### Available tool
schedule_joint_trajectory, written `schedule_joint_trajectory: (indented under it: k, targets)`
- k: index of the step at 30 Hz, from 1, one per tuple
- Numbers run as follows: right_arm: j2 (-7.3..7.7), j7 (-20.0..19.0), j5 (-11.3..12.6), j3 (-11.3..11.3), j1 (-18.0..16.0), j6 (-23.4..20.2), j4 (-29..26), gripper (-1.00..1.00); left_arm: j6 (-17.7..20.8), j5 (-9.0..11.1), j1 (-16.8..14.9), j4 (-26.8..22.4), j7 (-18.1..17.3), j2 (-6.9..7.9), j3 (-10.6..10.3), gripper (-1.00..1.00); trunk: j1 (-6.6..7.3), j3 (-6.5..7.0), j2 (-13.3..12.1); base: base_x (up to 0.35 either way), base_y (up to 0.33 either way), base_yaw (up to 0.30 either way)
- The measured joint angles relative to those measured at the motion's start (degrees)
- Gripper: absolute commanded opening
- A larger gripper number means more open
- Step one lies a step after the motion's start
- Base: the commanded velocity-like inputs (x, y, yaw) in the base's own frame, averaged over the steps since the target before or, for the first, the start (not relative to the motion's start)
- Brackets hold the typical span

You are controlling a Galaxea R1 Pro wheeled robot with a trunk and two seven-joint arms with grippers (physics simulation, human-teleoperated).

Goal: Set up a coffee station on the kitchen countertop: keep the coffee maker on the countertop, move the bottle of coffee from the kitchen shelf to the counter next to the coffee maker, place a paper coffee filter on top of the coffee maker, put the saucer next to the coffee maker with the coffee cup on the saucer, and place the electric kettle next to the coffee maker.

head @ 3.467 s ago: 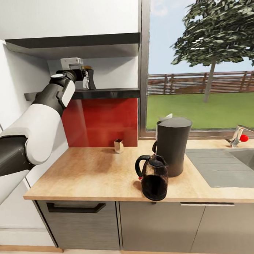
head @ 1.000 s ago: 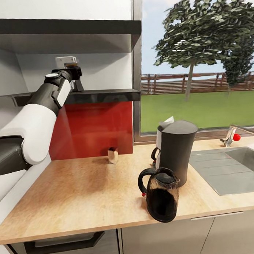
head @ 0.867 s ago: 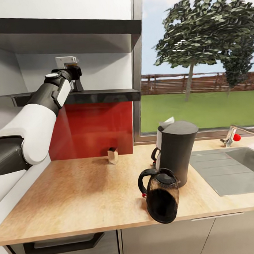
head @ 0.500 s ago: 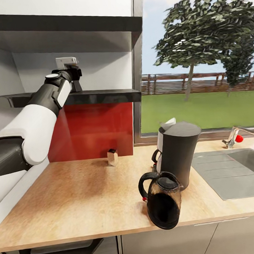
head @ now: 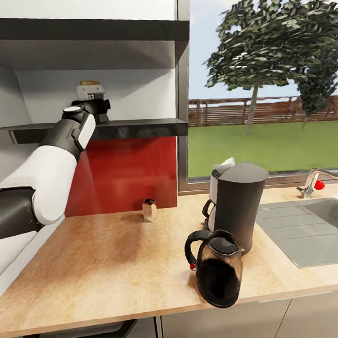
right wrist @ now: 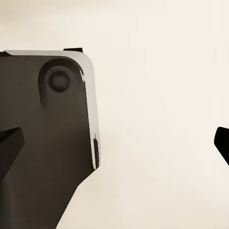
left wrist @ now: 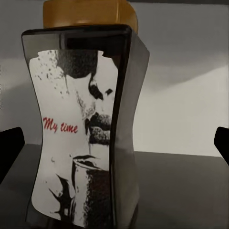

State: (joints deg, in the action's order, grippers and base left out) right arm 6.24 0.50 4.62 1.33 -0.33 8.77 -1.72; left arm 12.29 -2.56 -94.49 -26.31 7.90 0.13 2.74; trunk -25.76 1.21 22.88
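The bottle of coffee (left wrist: 83, 129) is a dark waisted jar with a tan cap and a "My time" label, standing on the dark kitchen shelf (head: 138, 127). My left gripper (left wrist: 114, 148) is open, its fingertips (left wrist: 10, 142) far apart on either side of the bottle and apart from it. In the head view my left gripper (head: 101, 111) reaches onto the shelf, with the bottle's cap (head: 89, 83) showing above the wrist. On the countertop (head: 109, 259) stand the black coffee maker (head: 238, 205) and the black electric kettle (head: 217, 269), side by side. My right gripper (right wrist: 114, 143) is open.
A small beige object (head: 149, 209) stands near the red backsplash (head: 125, 175). The sink (head: 307, 227) and its tap (head: 311, 182) lie at the right, under the window. Something white (head: 223, 165) sticks up behind the coffee maker. The right wrist view faces a dark robot part (right wrist: 43, 143) over pale floor.
The head camera has come closer and shifted. My left wrist has dropped slightly at the shelf, so the bottle's tan cap now shows above it.
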Motion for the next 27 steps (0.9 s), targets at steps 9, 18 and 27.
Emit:
schedule_joint_trajectory:
  k: [9, 18, 27]
  targets:
    - [0.00, -0.01, 0.00, 0.04, 0.00, 0.04, 0.01, 1.00, 0.12, 0.13, 0.05, -0.27, 0.03, 0.95, 0.03, 1.00, 0.01, 0.00, 0.00, 0.036, 0.054, 0.000]
    - [0.00, 0.00, 0.00, 0.06, 0.00, 0.03, 0.02, 1.00, 0.07, 0.18, 0.09, -0.56, 0.02, 1.20, -0.05, 1.00, 0.00, 0.00, 0.00, 0.033, 0.064, 0.000]
    - [0.00, 0.00, 0.00, 0.06, 0.00, 0.02, 0.02, 1.00, 0.10, 0.25, 0.30, -0.76, 0.02, 1.21, -0.06, 1.00, 0.02, 0.00, 0.01, 0.088, 0.002, 0.000]
